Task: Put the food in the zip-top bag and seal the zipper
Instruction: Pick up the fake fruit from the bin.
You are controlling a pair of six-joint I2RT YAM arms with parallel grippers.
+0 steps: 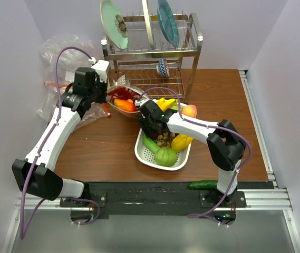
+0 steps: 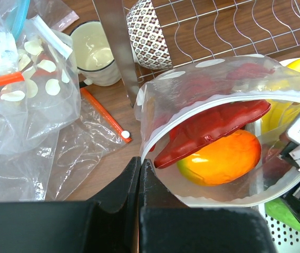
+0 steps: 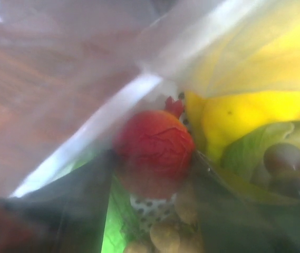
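left gripper [image 2: 140, 182] pinches the gaping dotted zip-top bag [image 2: 213, 71], lobster [image 2: 213, 126] inside; right gripper [image 3: 154, 174] straddles a red fruit [image 3: 152, 145], grip unclear

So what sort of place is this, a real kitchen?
Probably a lab mock-up of a kitchen: a wooden table boxed in by plain walls, a metal dish rack holding plates, a white tray of toy foods.

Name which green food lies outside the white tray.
The cucumber, alone at the near edge by the right arm's base; the others sit in the tray.
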